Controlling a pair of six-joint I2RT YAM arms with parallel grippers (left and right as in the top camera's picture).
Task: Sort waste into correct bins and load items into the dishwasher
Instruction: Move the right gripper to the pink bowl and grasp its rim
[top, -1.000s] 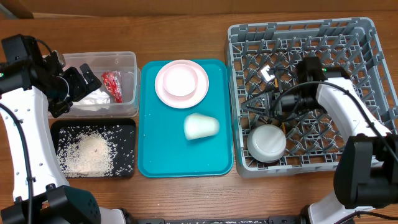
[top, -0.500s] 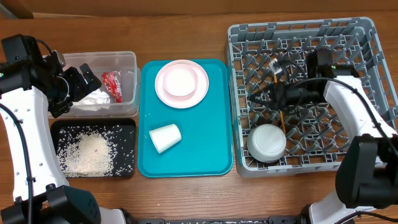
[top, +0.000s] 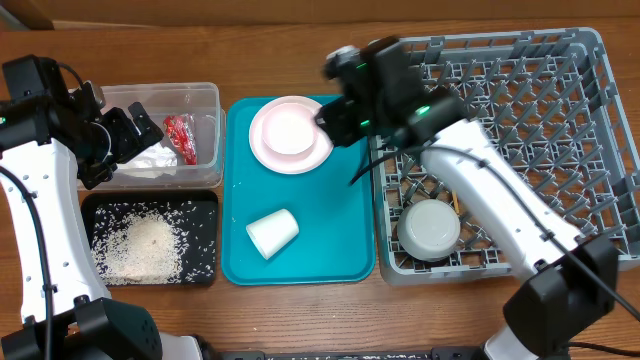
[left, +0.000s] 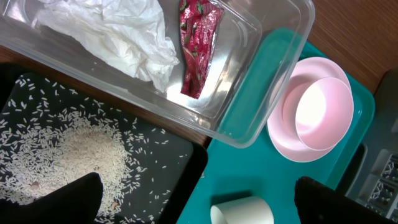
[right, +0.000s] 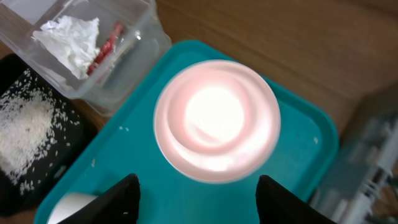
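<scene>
1. Dish rack (top: 560, 120): a large grey square rack fills the right side of the wooden counter (top: 300, 50). 1 grey-white bowl (top: 430, 228) sits upside down near its front left corner. The other pegs that I can see are bare, save for a thin wooden chopstick just behind the bowl.
2. Teal tray (top: 340, 230): it lies in the middle of the counter, between the bins and the rack, and carries the 3 dishes not yet loaded.
3. Clear tub (top: 213, 100) and black tray (top: 207, 268): both sit at the left, the tub behind the tray. My left fingers (top: 142, 125) hang spread wide above the tub, holding nothing.
4. Pink plate (right: 165, 134): it rests at the back of the teal tray, to the left of my right wrist.
5. Pinkish-white bowl (right: 214, 115): it stands upright on the plate. My right fingers (right: 199, 200) are parted above it, with nothing between them.
6. Cream cup (top: 272, 233): it lies on its side at the front of the teal tray.
7. Waste: the white tissue (left: 118, 34) and red wrapper (left: 196, 46) lie in the tub, and the rice (top: 140, 248) is spread over the black tray, so I judge the sorting done.
8. Step in hand: loading the rack. Next, I should lower my right fingers astride the bowl's rim, close, lift it clear of the plate and carry it to the rack.
</scene>
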